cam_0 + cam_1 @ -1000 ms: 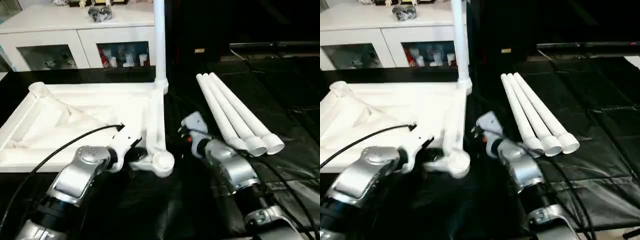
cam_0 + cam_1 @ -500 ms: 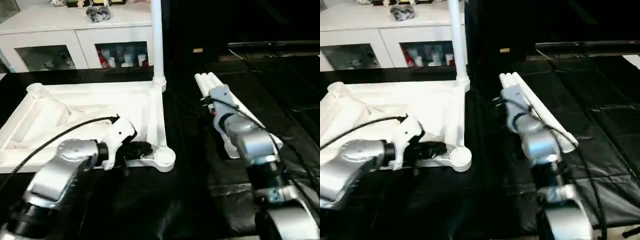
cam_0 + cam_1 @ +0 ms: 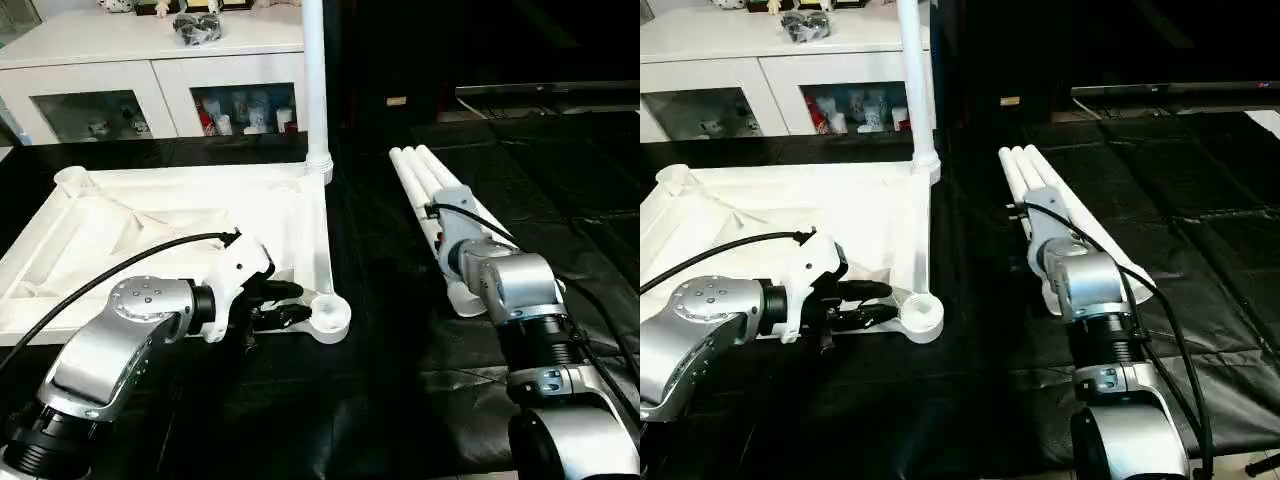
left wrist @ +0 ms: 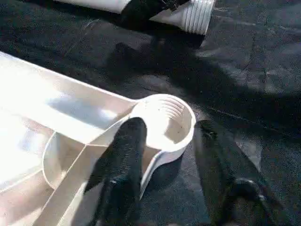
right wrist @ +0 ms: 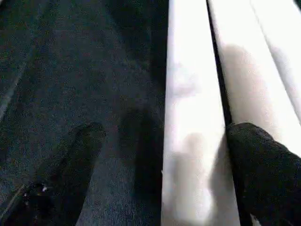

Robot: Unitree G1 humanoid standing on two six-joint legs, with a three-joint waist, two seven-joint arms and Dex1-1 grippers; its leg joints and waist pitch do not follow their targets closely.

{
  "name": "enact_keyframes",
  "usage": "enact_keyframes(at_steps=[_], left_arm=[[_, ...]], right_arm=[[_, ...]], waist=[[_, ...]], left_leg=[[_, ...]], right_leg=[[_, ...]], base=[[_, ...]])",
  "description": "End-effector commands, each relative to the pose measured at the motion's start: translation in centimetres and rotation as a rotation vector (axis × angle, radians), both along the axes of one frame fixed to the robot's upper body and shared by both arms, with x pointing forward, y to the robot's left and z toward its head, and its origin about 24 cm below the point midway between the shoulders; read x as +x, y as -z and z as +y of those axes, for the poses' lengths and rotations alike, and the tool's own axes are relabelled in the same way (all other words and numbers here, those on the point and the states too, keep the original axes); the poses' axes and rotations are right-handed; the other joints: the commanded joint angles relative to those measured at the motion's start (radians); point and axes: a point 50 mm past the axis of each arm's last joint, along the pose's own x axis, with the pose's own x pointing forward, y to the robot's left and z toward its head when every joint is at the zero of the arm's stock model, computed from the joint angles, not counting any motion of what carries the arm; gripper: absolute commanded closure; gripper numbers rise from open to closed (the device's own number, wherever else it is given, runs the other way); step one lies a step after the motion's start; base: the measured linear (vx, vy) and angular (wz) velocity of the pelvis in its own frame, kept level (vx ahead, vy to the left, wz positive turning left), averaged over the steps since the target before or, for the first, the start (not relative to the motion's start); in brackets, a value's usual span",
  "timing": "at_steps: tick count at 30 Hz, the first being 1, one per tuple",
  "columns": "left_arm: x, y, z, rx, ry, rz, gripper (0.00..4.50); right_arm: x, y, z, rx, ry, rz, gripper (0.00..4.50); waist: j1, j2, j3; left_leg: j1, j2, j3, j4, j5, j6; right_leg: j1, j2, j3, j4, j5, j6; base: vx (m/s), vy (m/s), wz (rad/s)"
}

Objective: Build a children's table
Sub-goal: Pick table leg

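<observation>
The left hand (image 3: 285, 303) sits at about 7 o'clock in the head view, its two black fingers (image 4: 123, 155) parted and pointing toward 3 o'clock at the near corner socket (image 3: 329, 315) of the table top (image 3: 150, 240). In the left wrist view one finger lies on the ribbed underside just beside the socket's rim while the other hangs above the black cover outside it, so the socket stands between them; whether either presses the plastic cannot be told.

The right hand (image 5: 164, 165) is at about 3 o'clock, spread wide and pointing down over the three loose legs (image 3: 430, 190), which lie side by side on the black counter (image 3: 560, 200). In the right wrist view one finger is on the dark cover beside the nearest leg (image 5: 188, 117) and the other sits over the next leg; nothing is gripped.

The table top lies upside down from 9 to 11 o'clock, with one leg (image 3: 315, 80) standing upright in its far right socket at 12 o'clock. Beyond it, a white cabinet (image 3: 150, 70) with glass doors stands at 11 o'clock.
</observation>
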Motion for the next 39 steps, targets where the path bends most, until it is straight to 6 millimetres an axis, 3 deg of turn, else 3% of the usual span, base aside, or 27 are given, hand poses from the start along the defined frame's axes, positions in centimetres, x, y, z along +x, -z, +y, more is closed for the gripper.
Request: enact_keyframes(at_steps=[1,10,12,16,18,28,31,39], left_arm=[[-0.09,-0.5,-0.03,0.004,0.011,-0.015,2.27],[-0.32,-0.47,-0.12,0.003,0.023,0.0,1.61],[-0.35,-0.46,-0.1,0.003,0.024,0.002,1.39],[-0.35,-0.47,-0.19,0.003,0.025,0.005,1.21],[-0.35,-0.48,-0.23,0.003,0.024,0.005,0.99],[-0.31,-0.41,-0.35,0.001,0.026,0.007,0.32],[-0.29,-0.39,-0.39,0.001,0.027,0.007,0.03],[-0.37,-0.26,-0.51,-0.001,0.027,0.009,0.0]], right_arm=[[0.16,-0.69,0.25,0.028,0.005,-0.002,0.28],[-0.44,-0.04,0.3,0.132,0.012,0.094,0.87],[-0.44,-0.02,0.2,0.148,0.016,0.104,1.19],[-0.45,-0.03,0.05,0.167,0.014,0.117,1.3],[-0.46,-0.06,-0.01,0.178,0.015,0.121,1.65],[-0.4,-0.27,-0.1,0.203,0.012,0.11,2.49],[-0.38,-0.28,-0.1,0.203,0.01,0.104,2.63],[-0.32,-0.4,0.35,0.238,-0.031,0.0,2.7]], waist=[[0.003,0.005,-0.063],[0.005,0.002,-0.063],[0.006,0.001,-0.063],[0.007,0.001,-0.064],[0.007,0.002,-0.064],[0.007,0.002,-0.065],[0.008,0.0,-0.065],[0.009,-0.002,-0.066]], left_leg=[[0.009,0.015,-0.004,-0.066,-0.14,-0.03],[0.008,0.015,-0.004,-0.066,-0.134,-0.032],[0.009,0.015,-0.003,-0.065,-0.131,-0.032],[0.009,0.015,-0.003,-0.064,-0.126,-0.032],[0.008,0.015,-0.004,-0.065,-0.126,-0.031],[0.008,0.014,-0.003,-0.063,-0.122,-0.031],[0.007,0.014,-0.003,-0.063,-0.116,-0.03],[0.006,0.015,-0.002,-0.061,-0.109,-0.022]], right_leg=[[0.059,-0.046,0.042,-0.061,-0.111,-0.211],[0.059,-0.046,0.041,-0.06,-0.116,-0.21],[0.059,-0.046,0.042,-0.06,-0.12,-0.207],[0.059,-0.046,0.041,-0.059,-0.115,-0.208],[0.06,-0.047,0.041,-0.059,-0.113,-0.208],[0.06,-0.046,0.041,-0.059,-0.112,-0.21],[0.061,-0.046,0.041,-0.058,-0.108,-0.211],[0.06,-0.048,0.041,-0.058,-0.109,-0.208]], base=[[0.0,0.0,0.0],[0.0,0.0,0.0],[0.0,0.0,0.0],[0.0,0.0,0.0],[0.0,0.0,0.0],[0.0,0.0,0.0],[0.0,0.0,0.0],[0.0,0.0,0.0]])
